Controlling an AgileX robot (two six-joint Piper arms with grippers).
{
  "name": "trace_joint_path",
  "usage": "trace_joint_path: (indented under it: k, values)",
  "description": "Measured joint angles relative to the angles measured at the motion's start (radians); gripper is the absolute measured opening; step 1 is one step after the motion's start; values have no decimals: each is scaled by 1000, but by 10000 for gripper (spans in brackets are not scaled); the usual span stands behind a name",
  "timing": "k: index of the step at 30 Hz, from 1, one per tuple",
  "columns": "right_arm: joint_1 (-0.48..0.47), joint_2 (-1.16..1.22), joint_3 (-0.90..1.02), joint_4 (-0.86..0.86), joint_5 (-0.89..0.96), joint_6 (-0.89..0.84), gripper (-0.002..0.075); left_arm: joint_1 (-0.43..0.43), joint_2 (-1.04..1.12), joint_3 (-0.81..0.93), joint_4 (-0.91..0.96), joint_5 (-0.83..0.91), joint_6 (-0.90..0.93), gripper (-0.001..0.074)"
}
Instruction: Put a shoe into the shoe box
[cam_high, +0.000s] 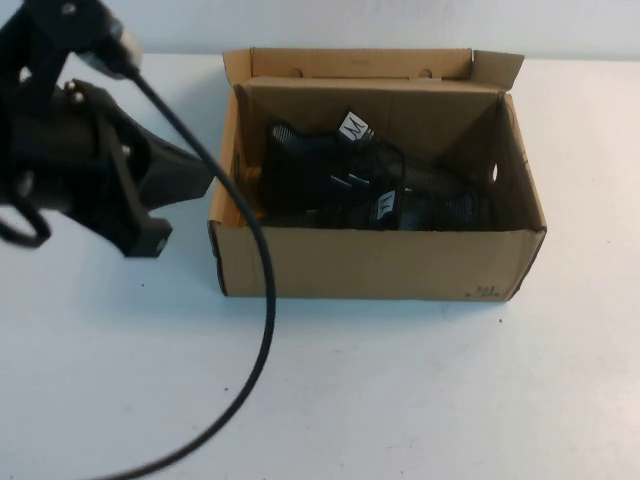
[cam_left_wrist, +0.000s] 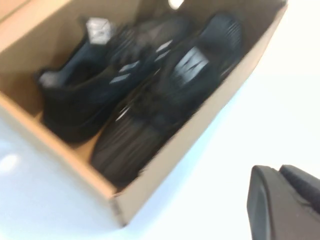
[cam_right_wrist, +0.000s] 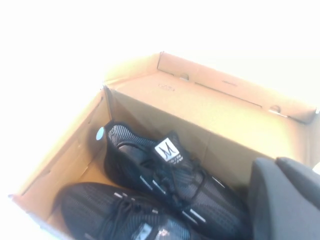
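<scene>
Two sneakers are lying side by side in the shoe box; the left gripper is hovering at the box's nine o'clock.

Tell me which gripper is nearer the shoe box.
Cannot tell. The left gripper sits just off the shoe box's left side, shut and empty. The right gripper is also shut, but how its distance from the open box compares isn't clear.

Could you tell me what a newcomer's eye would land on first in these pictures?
First, the open shoe box at the middle of the white table, with two black shoes lying side by side inside it, white tongue labels showing. Next, the left arm looming at the left edge, its cable trailing past the box; its left gripper is shut beside the box, and the right gripper is shut too.
</scene>
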Motion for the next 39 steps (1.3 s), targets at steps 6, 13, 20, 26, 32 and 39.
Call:
trace_joint_path:
  k: [6,13,20,26,32,39]
  values:
    - [0,-242,234,0,-64,0,-16,0,-167,122,-71,37,38,-4]
    - [0,-530,493,4,-124,-21,-16,0,-405,288,-158,47,37,-4]
    - [-2,-812,757,4,-188,-97,-16,0,-611,453,-296,-76,64,-4]
    - [-2,-996,978,24,-295,-97,-16,0,-634,478,-160,-252,67,-4]
    - [-2,-1082,1125,57,-390,-97,-16,0,-634,483,0,-368,-17,-4]
    - [-2,-1092,1139,67,-416,-97,-16,0,-634,485,0,-384,-45,-4]
